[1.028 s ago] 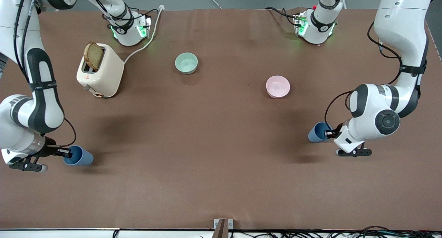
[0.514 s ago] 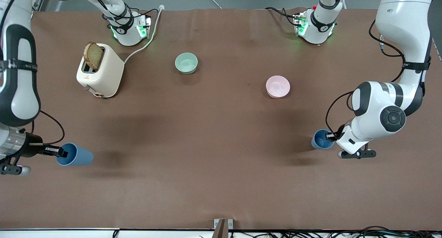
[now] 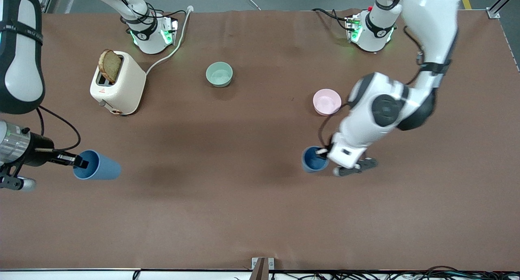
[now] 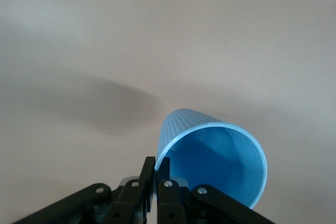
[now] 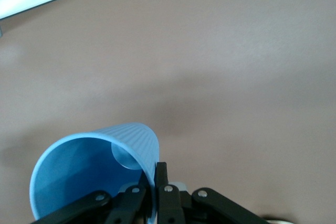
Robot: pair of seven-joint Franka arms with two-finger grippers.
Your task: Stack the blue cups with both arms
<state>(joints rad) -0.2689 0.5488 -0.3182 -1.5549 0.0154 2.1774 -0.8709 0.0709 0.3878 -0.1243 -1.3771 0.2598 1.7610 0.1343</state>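
Front view has both blue cups up off the worktop (image 3: 252, 215). Left hand (image 3: 323, 152) is pinched on the rim of one cup (image 3: 313, 159), over the worktop's middle near the pink bowl (image 3: 327, 102). Right hand (image 3: 81, 163) grips the other cup (image 3: 97, 170) by its rim, tipped sideways over the toaster's (image 3: 118, 83) end.

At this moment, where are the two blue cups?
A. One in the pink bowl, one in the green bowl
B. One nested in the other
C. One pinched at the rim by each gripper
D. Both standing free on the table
C: the left gripper pinches the rim of one blue cup, and the right gripper pinches the rim of the other blue cup.
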